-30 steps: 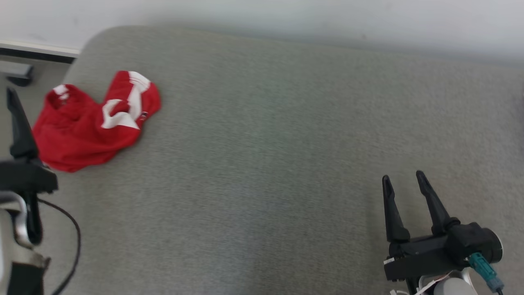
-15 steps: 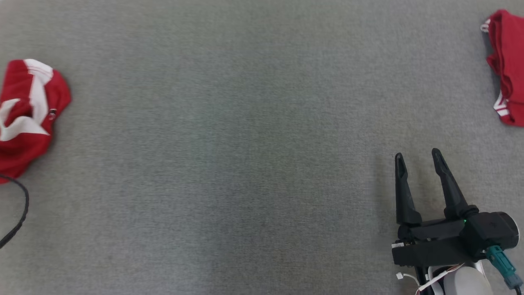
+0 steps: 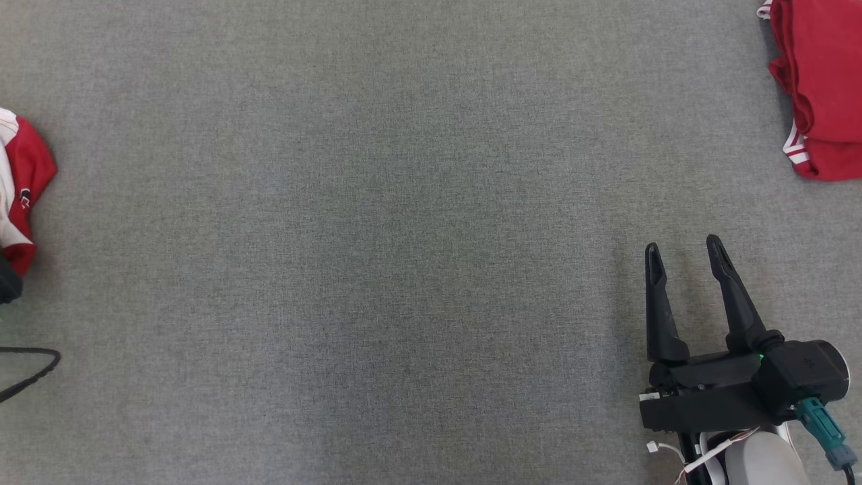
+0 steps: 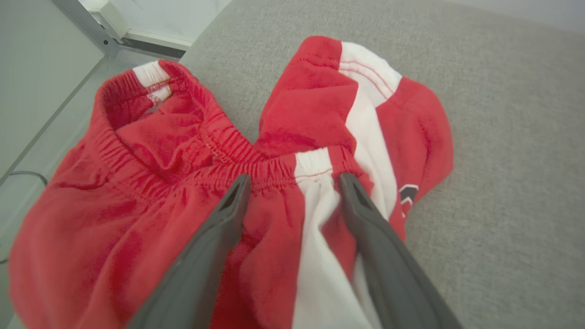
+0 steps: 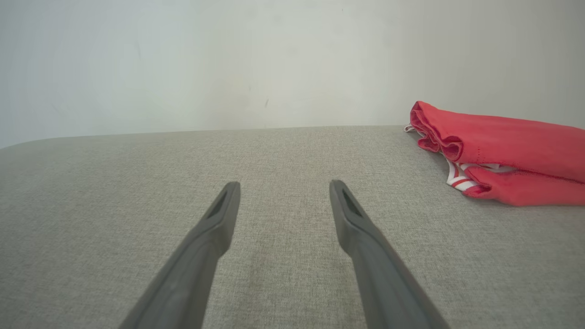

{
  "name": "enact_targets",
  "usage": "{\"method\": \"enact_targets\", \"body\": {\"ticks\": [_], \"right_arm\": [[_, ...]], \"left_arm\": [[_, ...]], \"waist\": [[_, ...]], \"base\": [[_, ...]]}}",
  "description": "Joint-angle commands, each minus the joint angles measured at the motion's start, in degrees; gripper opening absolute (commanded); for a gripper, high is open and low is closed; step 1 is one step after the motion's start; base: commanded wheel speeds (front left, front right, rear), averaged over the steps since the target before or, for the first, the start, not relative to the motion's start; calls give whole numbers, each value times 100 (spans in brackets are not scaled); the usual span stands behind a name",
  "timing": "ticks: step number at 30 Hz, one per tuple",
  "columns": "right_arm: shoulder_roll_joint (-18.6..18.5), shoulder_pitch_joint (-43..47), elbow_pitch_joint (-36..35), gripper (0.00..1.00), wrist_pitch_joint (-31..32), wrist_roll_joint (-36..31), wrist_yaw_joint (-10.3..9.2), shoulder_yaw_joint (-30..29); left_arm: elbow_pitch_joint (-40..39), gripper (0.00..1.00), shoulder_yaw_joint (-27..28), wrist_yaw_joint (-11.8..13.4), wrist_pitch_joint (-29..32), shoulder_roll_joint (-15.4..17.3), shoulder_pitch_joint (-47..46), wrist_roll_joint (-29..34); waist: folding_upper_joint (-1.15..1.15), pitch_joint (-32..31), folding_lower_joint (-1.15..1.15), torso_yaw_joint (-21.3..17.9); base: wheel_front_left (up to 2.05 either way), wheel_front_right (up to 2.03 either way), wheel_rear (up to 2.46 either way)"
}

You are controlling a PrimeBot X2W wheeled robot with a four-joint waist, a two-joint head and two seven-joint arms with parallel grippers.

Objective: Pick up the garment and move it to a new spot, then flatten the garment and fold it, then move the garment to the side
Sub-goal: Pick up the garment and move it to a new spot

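Recorded the left fingers (image 4: 224,224) spread as wide as they go, with nothing held. Placed both tips over the gathered waistband (image 4: 274,167) of the red shorts (image 4: 173,192), one tip on red cloth and the other at the white side panel. Could not tell whether the tips pressed the cloth or hung just above it.

Read the waistband's run as crosswise to the fingers, so it spanned the gap from tip to tip. Judged that closing there, after a short drop if one is needed, would pinch the band and the layers under it. Rated the left arm the only sensible one for the pick.

Found the right fingers (image 5: 217,219) equally wide apart, empty, over bare tabletop (image 3: 404,269) and well apart from the shorts.

Materials and shapes:
- Described the shorts as soft, matte knit, crumpled in a loose heap, with one leg thrown up beyond the waistband.
- Noted the white stripe (image 4: 365,91) with parallel stitch lines and a small dark badge (image 4: 408,194) near the hem.
- Described the waistband as elastic and finely ruched, likely thicker and firmer than the legs.
- Described the tabletop as covered in grey woven cloth, flat and slightly rough.

Located the shorts at the tabletop's left end, near its rounded corner, cut off by the left edge of the head view. Spotted a second red garment (image 3: 818,87), folded, with white trim, at the far right. Left it out of the planned move.
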Motion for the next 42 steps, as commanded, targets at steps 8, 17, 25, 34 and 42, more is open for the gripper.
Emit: {"method": "enact_targets", "body": {"ticks": [8, 17, 25, 34, 42], "right_arm": [[30, -52, 0, 100, 12, -36, -15, 26], [47, -37, 111, 100, 14, 37, -15, 31], [91, 23, 419, 100, -53, 139, -15, 105], [169, -22, 894, 100, -107, 395, -15, 274], [194, 65, 935, 100, -107, 730, -15, 395]], "left_arm": [[560, 79, -142, -2, 906, -20, -53, -399], [365, 0, -200, 66, -133, 140, -55, -291], [-276, 0, -360, 32, -1078, 94, -509, -235], [-1726, 0, -818, -10, -1187, -141, -1035, -204], [-3236, 0, -1274, 9, -548, -597, -883, -374]], "waist": [[-1, -48, -1, -38], [-1, -227, -1, -66], [-1, -605, -1, -49], [-1, -1041, -1, -561], [-1, -1210, -1, -1345]], "base": [[0, 0, 0], [0, 0, 0], [0, 0, 0], [0, 0, 0], [0, 0, 0]]}}
